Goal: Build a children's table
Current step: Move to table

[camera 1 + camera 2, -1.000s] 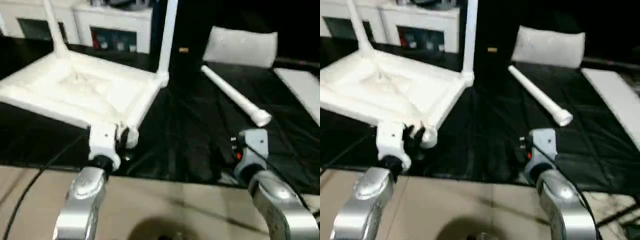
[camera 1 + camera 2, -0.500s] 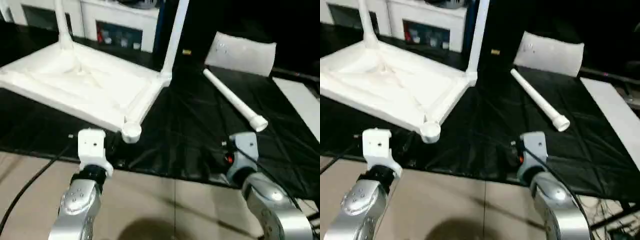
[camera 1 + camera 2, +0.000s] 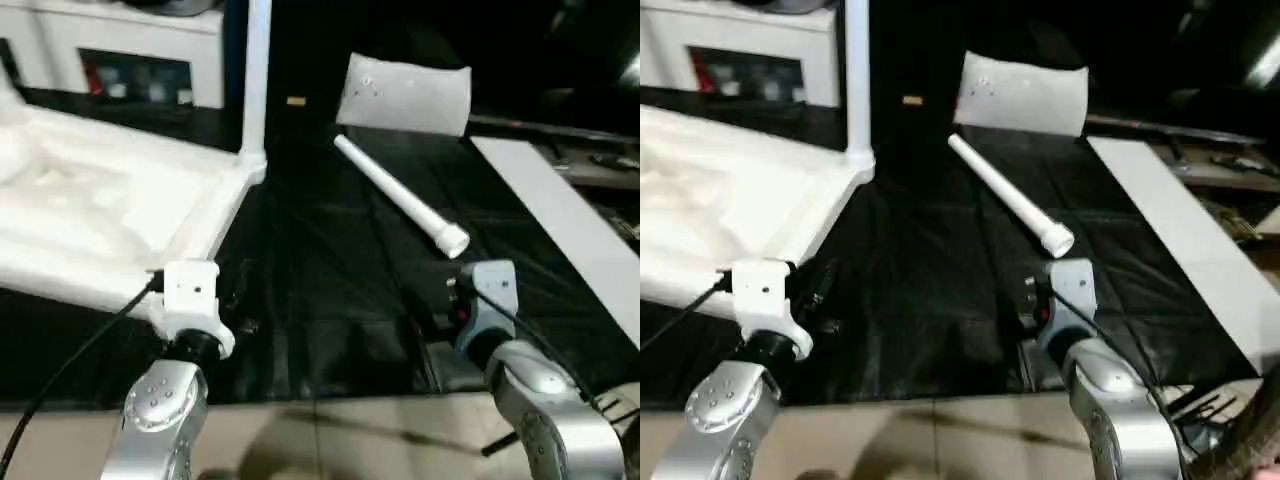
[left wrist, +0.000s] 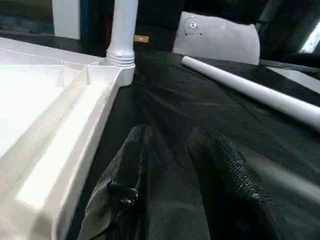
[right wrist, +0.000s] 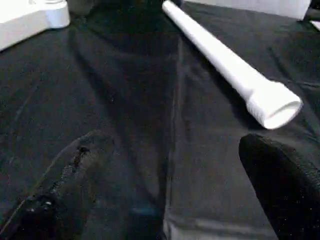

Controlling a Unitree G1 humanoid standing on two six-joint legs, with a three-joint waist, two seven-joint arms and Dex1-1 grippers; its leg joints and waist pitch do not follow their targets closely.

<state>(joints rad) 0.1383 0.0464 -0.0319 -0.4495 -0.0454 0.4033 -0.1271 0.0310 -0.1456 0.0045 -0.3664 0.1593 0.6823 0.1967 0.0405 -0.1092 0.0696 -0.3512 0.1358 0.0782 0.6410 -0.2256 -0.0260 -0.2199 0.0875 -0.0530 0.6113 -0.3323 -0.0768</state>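
On your left, the white table top [image 3: 90,215] lies upside down on the black sheet [image 3: 330,290], with two fitted legs [image 3: 256,70] standing upright in its far corner sockets. Your left gripper [image 4: 167,170] sits just beside the top's near rim, fingers a narrow gap apart and holding nothing. Toward the middle, a loose leg [image 3: 400,195] lies flat on the sheet, its threaded end pointing at you. Your right gripper [image 5: 170,185] hovers just short of that end, spread wide and empty, not touching it.
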